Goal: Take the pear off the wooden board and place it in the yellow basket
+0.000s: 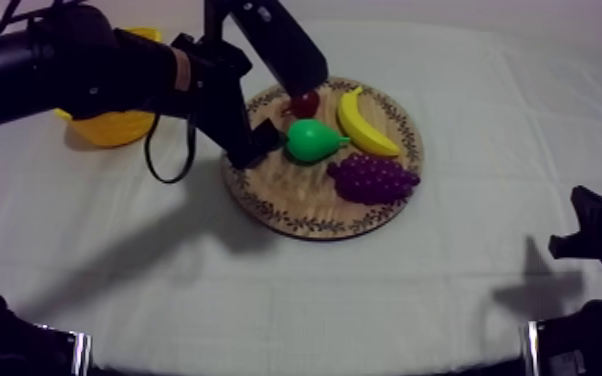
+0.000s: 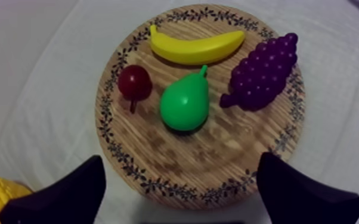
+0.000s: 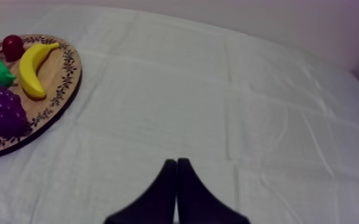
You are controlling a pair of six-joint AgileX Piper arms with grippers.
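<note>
- The left tool (image 2: 182, 159) hangs over the edge of the wooden board (image 2: 217, 155), its fingers wide apart and empty.
- The pear (image 2: 185, 104) lies in the board's middle, between the small red fruit (image 2: 135, 82) and the grapes (image 2: 262, 71).
- The yellow basket (image 1: 115, 125) stands beside the board, not touching it.
- The right tool (image 3: 176, 164), its fingers pressed together, is well apart from the board.

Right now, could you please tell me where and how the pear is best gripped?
Probably across its wide belly, from above: the pear lies on its side on the wooden board, stem toward the banana. The open left pincer could drop one finger beside the small red fruit, one beside the grapes.
</note>
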